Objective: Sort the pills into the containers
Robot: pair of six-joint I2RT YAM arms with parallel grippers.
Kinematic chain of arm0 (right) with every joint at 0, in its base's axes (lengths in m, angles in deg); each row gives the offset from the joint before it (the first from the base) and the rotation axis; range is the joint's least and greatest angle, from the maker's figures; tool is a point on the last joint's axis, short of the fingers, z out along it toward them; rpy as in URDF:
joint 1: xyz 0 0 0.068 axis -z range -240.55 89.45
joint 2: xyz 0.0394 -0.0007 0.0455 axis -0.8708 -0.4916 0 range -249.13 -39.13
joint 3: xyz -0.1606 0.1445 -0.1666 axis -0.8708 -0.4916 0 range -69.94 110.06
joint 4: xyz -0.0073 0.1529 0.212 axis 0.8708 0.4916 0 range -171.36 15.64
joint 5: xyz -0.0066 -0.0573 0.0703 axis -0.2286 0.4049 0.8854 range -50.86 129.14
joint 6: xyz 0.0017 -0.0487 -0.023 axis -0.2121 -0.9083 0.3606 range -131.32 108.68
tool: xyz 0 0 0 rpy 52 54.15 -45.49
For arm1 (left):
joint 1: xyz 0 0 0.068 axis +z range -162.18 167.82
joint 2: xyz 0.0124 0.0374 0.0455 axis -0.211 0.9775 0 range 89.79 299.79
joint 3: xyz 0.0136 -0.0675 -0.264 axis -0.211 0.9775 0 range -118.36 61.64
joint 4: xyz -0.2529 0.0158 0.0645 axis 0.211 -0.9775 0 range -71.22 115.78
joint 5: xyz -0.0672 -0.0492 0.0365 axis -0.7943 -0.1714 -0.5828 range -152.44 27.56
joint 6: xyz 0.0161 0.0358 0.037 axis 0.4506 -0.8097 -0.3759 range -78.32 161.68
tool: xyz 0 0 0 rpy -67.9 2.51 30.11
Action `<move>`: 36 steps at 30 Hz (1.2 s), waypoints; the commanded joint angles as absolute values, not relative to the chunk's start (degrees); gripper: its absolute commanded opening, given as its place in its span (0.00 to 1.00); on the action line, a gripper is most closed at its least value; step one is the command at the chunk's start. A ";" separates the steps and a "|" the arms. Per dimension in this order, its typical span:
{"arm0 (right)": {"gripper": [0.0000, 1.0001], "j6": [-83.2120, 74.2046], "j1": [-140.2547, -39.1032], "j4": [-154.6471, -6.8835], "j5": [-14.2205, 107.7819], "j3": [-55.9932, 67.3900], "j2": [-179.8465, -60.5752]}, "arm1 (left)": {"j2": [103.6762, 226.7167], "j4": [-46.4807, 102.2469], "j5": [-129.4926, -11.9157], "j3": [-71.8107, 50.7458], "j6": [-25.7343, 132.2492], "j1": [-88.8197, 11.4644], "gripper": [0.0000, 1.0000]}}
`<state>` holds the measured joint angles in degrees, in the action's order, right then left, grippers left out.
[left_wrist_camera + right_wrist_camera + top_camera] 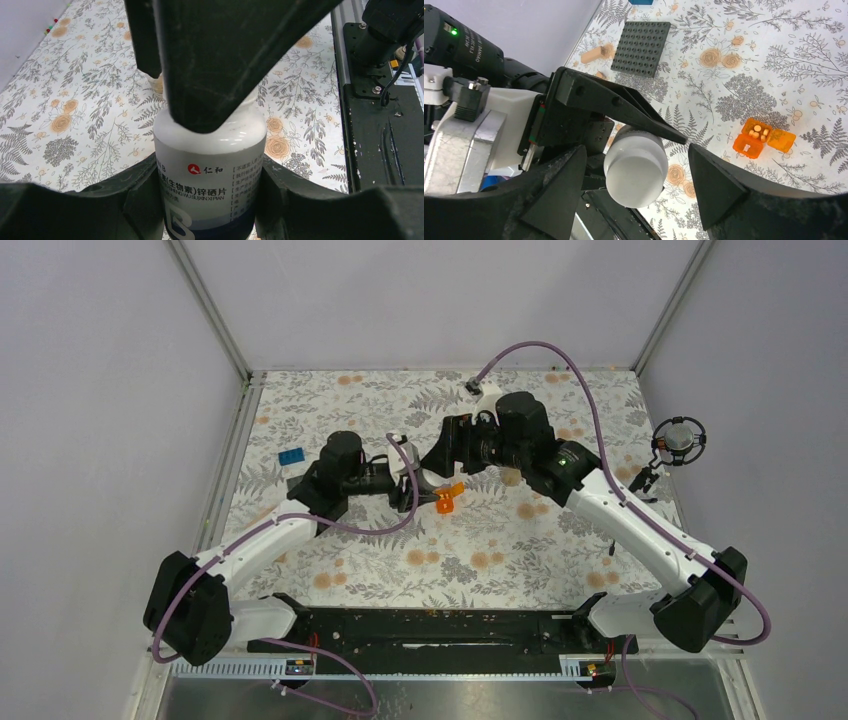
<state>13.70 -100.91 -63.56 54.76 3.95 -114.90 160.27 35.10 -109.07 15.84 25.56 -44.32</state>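
A white-and-dark bottle [210,150] with a printed label stands upright, and my left gripper [209,172] is shut on its body. In the right wrist view its white cap [635,170] sits between the fingers of my right gripper [636,149], which is open with a gap on each side. One right finger [215,60] hangs over the bottle top in the left wrist view. An orange hinged-lid box [758,137] lies open on the floral cloth with pale pills [757,132] inside. From above, both grippers meet mid-table beside the orange box [446,498].
A dark grey studded plate [641,47] lies behind, with a small tan piece [594,54] beside it. A blue brick [292,456] sits at the left. A round black device [678,440] stands at the right edge. The black base rail [430,625] runs along the front.
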 commanded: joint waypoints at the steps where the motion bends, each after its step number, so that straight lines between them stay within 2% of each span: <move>1: 0.82 13.99 -101.97 -66.13 55.19 3.97 -113.28 | 160.01 40.66 -107.03 15.61 27.55 -44.68 0.02; 9: 0.78 14.02 -105.22 -63.86 49.92 3.03 -116.23 | 161.29 41.74 -106.92 15.05 28.20 -44.70 0.14; 12: 0.68 14.69 -105.53 -63.65 49.60 3.63 -117.57 | 161.34 42.27 -106.14 15.13 28.57 -44.70 0.19; 17: 0.41 16.06 -105.57 -62.60 48.74 3.82 -117.99 | 161.12 45.16 -104.65 16.23 30.26 -44.70 0.31; 20: 0.31 15.85 -105.64 -61.64 46.21 3.66 -117.46 | 161.22 48.09 -102.91 17.20 32.40 -44.65 0.47; 22: 0.30 15.19 -105.64 -60.81 42.74 3.19 -116.39 | 161.38 49.98 -100.42 18.12 34.34 -44.68 0.79; 24: 0.29 13.32 -105.62 -59.67 38.42 2.58 -115.12 | 161.18 52.99 -95.44 19.62 37.32 -44.74 0.97; 29: 0.30 10.21 -103.18 -55.40 28.74 -2.75 -111.25 | 157.69 63.63 -82.04 26.89 45.71 -44.72 0.99; 36: 0.31 10.36 -93.38 -55.34 21.37 -16.69 -107.02 | 152.95 59.44 -66.43 29.31 58.72 -44.73 0.99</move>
<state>11.42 -98.22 -56.59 29.12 -11.57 -108.43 157.38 55.78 -79.13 28.88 48.62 -45.02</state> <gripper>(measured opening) 0.567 0.985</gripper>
